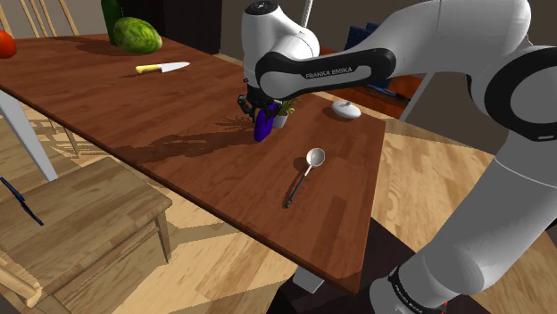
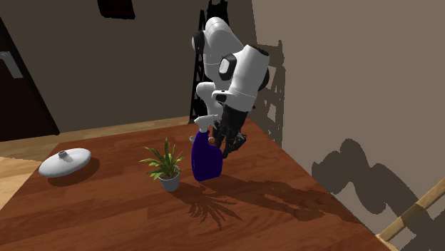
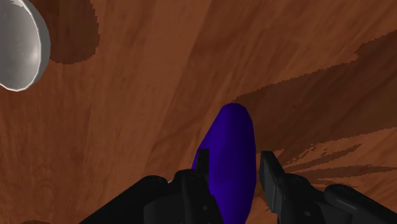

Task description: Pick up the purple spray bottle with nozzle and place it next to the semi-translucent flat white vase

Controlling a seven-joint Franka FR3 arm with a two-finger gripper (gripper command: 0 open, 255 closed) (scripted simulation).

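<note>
The purple spray bottle [image 1: 261, 126] stands upright on the brown wooden table [image 1: 107, 98], its white nozzle [image 2: 205, 121] on top. My gripper [image 2: 227, 142] comes down on the bottle's upper part from above. In the wrist view the gripper [image 3: 235, 167] has its two black fingers on either side of the purple body [image 3: 230, 146], still open. The flat white vase [image 1: 346, 110] lies on the table a short way beyond the bottle, toward the shoulder view's right; it is also seen as the white disc [image 2: 64, 162].
A small potted plant [image 2: 166, 165] stands right beside the bottle, between it and the vase. A metal ladle [image 1: 303, 175] lies nearer the table's front edge. A yellow-handled knife [image 1: 162, 67] and a green melon [image 1: 137, 35] lie far back. A wooden chair [image 1: 85, 214] stands beside the table.
</note>
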